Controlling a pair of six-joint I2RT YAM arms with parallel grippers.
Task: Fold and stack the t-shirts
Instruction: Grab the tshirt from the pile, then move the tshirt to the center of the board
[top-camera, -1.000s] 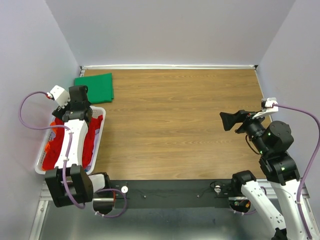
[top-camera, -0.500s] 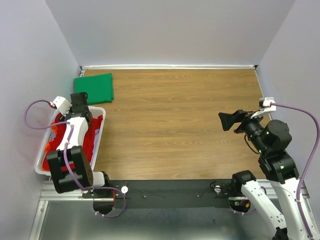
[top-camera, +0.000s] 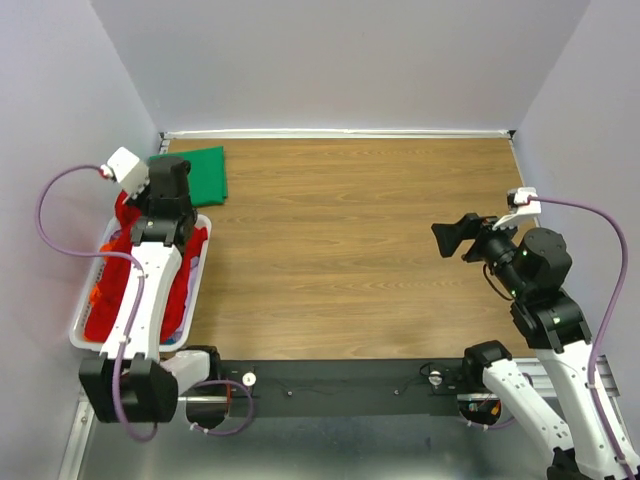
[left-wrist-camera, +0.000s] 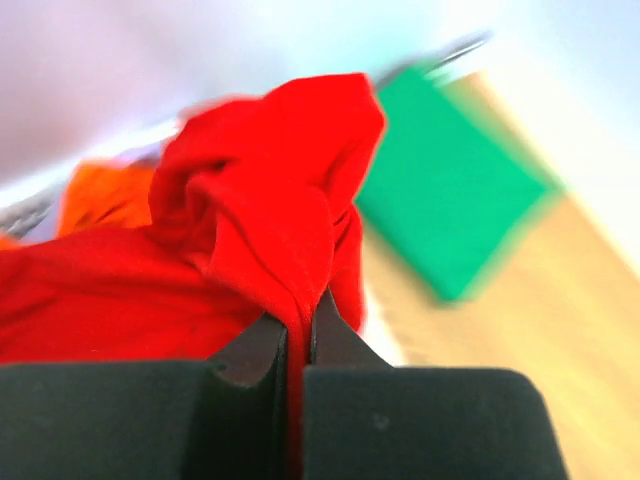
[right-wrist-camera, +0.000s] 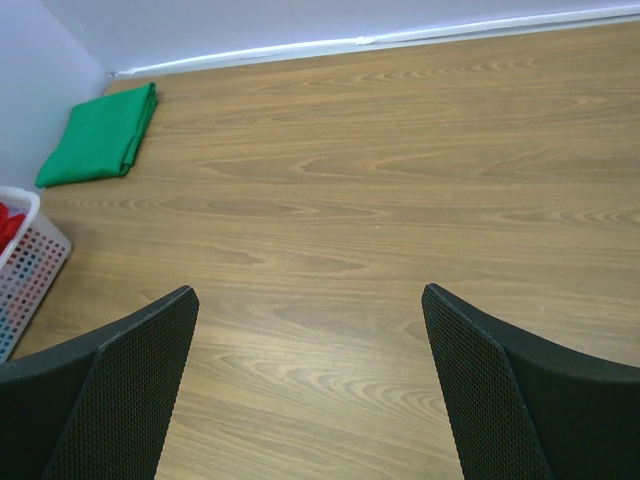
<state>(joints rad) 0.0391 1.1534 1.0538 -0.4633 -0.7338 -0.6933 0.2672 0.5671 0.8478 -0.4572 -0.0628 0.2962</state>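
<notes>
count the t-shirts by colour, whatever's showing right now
red t-shirt: 1, pinched in the left tool
green t-shirt: 1, folded on the table
orange t-shirt: 1, in the basket
lavender t-shirt: 1, in the basket
total: 4 showing; the red cloth may hide more

Your wood-grain tabletop (top-camera: 360, 250) lies under soft, even light. Pale walls box it in: the back wall (top-camera: 340, 60) at 12 o'clock, the left wall (top-camera: 50, 120) at 9, the right wall (top-camera: 600, 110) at 3. A white strip (top-camera: 340, 133) lines the far edge. At 6 o'clock a black rail (top-camera: 340, 375) crosses the grey metal base (top-camera: 340, 440).
</notes>
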